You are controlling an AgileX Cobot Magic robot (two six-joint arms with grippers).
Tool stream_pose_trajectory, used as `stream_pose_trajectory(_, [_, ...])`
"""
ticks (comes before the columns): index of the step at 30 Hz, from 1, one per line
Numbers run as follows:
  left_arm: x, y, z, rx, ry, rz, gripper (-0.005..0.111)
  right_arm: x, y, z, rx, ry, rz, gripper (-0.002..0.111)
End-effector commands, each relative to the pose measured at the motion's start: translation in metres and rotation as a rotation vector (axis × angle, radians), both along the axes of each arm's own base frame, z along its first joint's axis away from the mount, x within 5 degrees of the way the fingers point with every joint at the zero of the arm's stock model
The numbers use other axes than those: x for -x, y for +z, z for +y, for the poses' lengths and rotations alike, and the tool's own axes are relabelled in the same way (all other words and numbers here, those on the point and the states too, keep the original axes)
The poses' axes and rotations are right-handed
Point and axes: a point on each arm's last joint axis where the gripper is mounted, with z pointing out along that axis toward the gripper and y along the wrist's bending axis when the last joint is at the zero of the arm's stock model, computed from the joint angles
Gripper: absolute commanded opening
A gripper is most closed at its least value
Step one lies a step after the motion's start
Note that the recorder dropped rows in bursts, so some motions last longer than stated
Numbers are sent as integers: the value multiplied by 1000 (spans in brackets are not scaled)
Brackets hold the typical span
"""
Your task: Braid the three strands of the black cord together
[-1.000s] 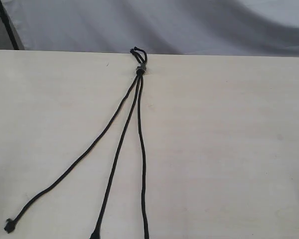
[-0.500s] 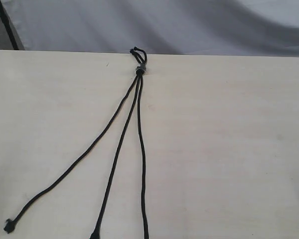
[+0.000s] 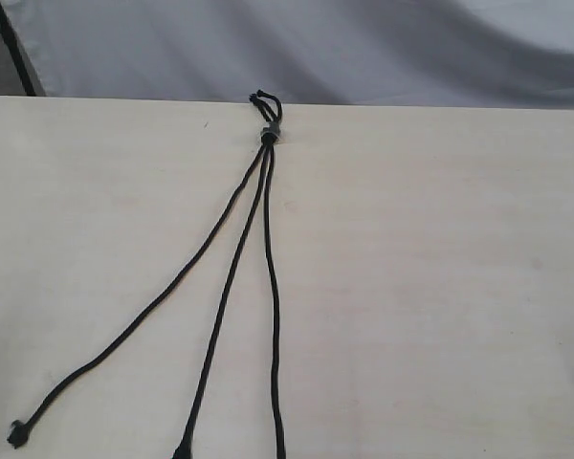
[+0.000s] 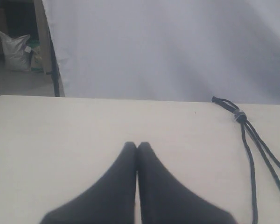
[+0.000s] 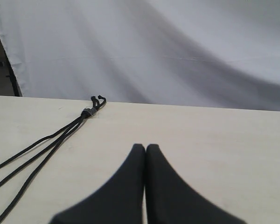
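Note:
The black cord lies on the pale table, joined at a small grey clip near the far edge, with short loops beyond it. Its three strands fan toward the near edge, uncrossed: the left strand ends in a frayed knot, the middle strand reaches the frame's bottom, the right strand runs off it. Neither arm shows in the exterior view. My left gripper is shut and empty, well away from the clip. My right gripper is shut and empty, apart from the clip.
A grey-white cloth backdrop hangs behind the table's far edge. A dark stand pole rises at the back left. In the left wrist view a white sack sits on the floor beyond the table.

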Motion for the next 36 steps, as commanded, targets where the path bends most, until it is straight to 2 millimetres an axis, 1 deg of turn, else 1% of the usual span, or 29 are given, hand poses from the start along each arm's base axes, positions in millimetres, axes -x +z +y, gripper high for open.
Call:
stream_pose_trajectory(1, [0,3,0,-6,1,-13,0,0,-1,0,-8,-3,-4,0])
stream_pose_trajectory(3, [0,7,0,-11,0,-66,0,0,0,0,-29,-2,-7,0])
stream_pose_trajectory(5, [0,18,0,25,-3,-189,0,0,4,1,-88,3,-44,0])
stream_pose_trajectory(6, [2,28,0,122,-7,-304,0,0,8,1,-128,6,-83,0])
stream_pose_trajectory(8, [5,39,1,302,-29,-456,0,1,19,0,-212,5,-205,0])
stream_pose_trajectory(9, [9,48,1,414,-63,-572,0,2,24,-2,-263,0,-264,0])
stream_pose_trajectory(11, [17,61,1,523,-129,-743,0,4,33,-5,-337,-13,-357,0])
stream_pose_trajectory(13, [27,74,-2,537,-213,-908,0,7,42,-7,-362,-22,-463,0])
stream_pose_trajectory(15, [37,83,-5,453,-268,-1046,0,10,47,-9,-385,-23,-532,0])
stream_pose_trajectory(16, [39,86,-6,411,-272,-1073,0,11,49,-9,-379,-22,-551,0])
stream_pose_trajectory(17, [42,93,-8,357,-269,-1088,0,13,56,-9,-369,-17,-575,0])
stream_pose_trajectory(19, [45,112,-9,243,-213,-1063,0,20,76,-8,-341,-1,-639,0])
stream_pose_trajectory(21, [37,131,-7,198,-154,-940,0,18,97,-7,-306,7,-639,0])
stream_pose_trajectory(22, [32,140,-6,191,-136,-884,0,14,107,-5,-287,10,-615,0])
stream_pose_trajectory(24, [14,153,-6,146,-118,-753,0,2,124,-2,-243,15,-532,-1])
stream_pose_trajectory(26, [-7,161,-5,95,-103,-606,0,-19,139,1,-204,14,-381,-1])
stream_pose_trajectory(27, [-19,163,-4,95,-91,-516,0,-29,142,2,-196,13,-285,-1])
stream_pose_trajectory(30, [-58,159,3,103,-39,-263,0,-69,151,7,-154,6,8,-1])
stream_pose_trajectory(31, [-70,156,6,111,-17,-182,0,-83,150,8,-143,4,104,-1])
stream_pose_trajectory(33, [-89,144,11,123,28,-26,0,-106,144,11,-132,1,265,-1])
stream_pose_trajectory(35, [-106,132,14,133,59,107,0,-132,130,14,-142,-1,430,-1])
stream_pose_trajectory(36, [-115,124,15,127,62,174,0,-141,122,16,-153,3,491,-1])
